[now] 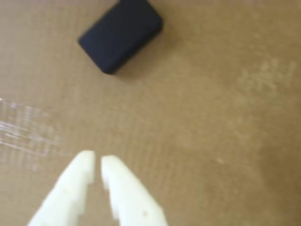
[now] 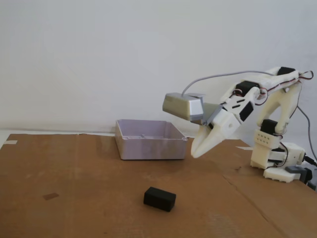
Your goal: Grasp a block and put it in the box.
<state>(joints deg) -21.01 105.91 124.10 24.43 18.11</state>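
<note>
The gripper (image 2: 194, 152) hangs in the air above the brown cardboard (image 2: 74, 198) – its white fingers (image 1: 75, 188) are almost together, with only a thin gap between the tips, and they hold nothing. The block (image 2: 160, 198) lies flat on the cardboard, near the front edge in the fixed view, well apart from the gripper. In the wrist view the block (image 1: 121, 34) is at the top, turned diagonally. The box (image 2: 150, 146) stands behind the block – nothing can be seen inside it from this angle.
</note>
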